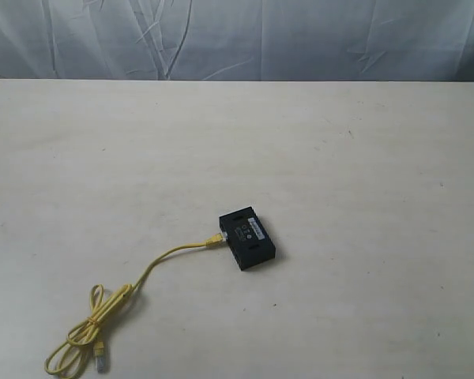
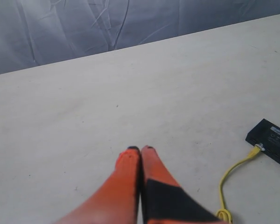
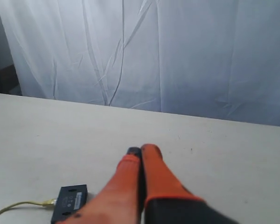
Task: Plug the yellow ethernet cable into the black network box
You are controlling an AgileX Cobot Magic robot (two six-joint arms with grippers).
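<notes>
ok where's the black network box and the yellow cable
black network box [image 1: 248,239]: exterior view, top face
yellow ethernet cable [image 1: 213,240]: exterior view, plug end at the box

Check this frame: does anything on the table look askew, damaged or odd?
Nothing stands out. The box lies flat, with one end of the cable at its side, apparently plugged in. The rest of the cable lies in a loose coil. The left gripper and right gripper are shut, holding nothing.
</notes>
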